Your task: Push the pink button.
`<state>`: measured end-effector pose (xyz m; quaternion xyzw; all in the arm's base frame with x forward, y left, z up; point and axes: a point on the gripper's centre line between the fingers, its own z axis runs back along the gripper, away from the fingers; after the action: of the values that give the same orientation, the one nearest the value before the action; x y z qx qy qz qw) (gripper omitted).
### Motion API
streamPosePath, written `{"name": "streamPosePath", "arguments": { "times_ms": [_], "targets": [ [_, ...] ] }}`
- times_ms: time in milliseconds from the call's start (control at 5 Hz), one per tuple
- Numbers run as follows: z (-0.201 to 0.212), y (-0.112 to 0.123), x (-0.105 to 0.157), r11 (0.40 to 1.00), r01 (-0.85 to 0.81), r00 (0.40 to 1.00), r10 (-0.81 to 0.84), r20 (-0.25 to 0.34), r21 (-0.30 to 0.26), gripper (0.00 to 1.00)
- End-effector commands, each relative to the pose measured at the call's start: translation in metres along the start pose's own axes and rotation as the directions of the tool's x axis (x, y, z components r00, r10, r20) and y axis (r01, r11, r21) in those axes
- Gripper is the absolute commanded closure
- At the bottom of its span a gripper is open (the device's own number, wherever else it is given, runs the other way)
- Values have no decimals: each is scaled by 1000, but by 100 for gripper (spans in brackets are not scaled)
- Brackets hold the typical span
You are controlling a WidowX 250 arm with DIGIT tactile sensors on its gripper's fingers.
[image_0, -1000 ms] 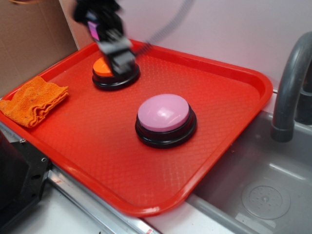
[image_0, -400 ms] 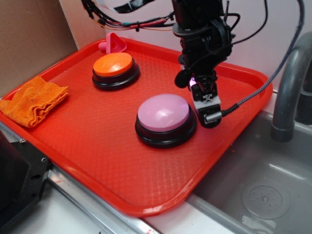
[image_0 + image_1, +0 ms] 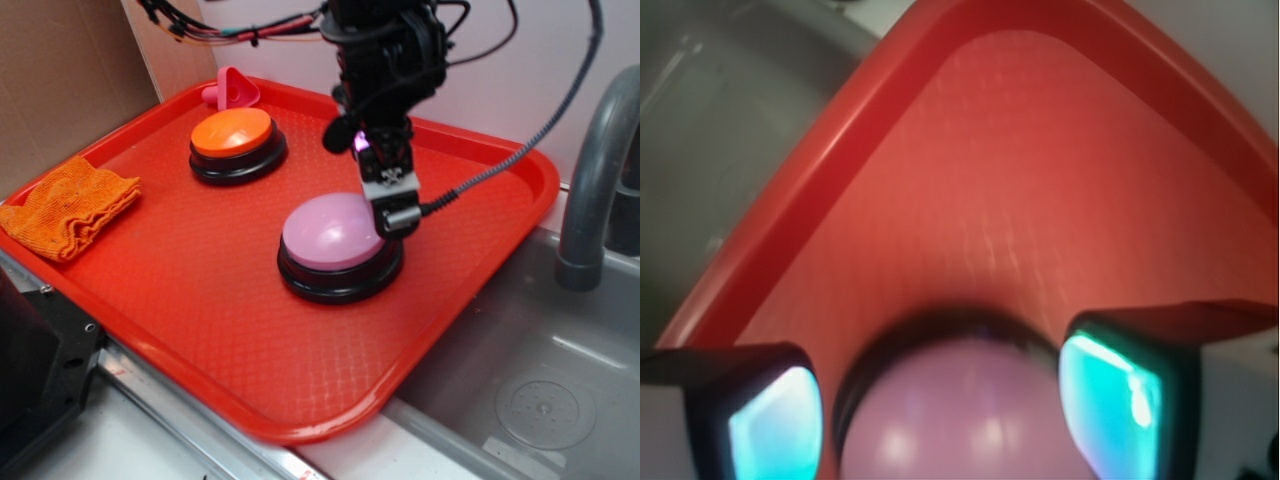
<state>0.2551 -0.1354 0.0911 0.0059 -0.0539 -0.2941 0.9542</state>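
The pink button (image 3: 328, 232), a light-pink dome on a black base, sits mid-tray on the red tray (image 3: 300, 425). My gripper (image 3: 393, 216) points down with its tip at the button's right-hand top edge; whether it touches cannot be told. In the wrist view the pink button (image 3: 960, 425) fills the bottom centre, close and blurred, between my two fingers (image 3: 1118, 392). The gripper (image 3: 945, 405) is open, with the jaws wide apart on either side of the dome and holding nothing.
An orange-topped button (image 3: 232, 134) and a small hot-pink funnel piece (image 3: 232, 88) stand at the tray's back left. An orange cloth (image 3: 65, 205) lies on the left edge. A grey sink (image 3: 540, 390) and faucet (image 3: 595, 170) are on the right. Cardboard (image 3: 60, 70) stands behind left.
The gripper swung from over the orange button to the pink button's right side, then moved left and up onto the pink dome's right edge.
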Motion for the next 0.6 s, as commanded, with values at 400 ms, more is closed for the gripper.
{"name": "streamPosePath", "arguments": {
  "times_ms": [400],
  "targets": [
    [-25, 0, -17, 1000, -4, 989, 0, -147, -27, 0]
  ]
}}
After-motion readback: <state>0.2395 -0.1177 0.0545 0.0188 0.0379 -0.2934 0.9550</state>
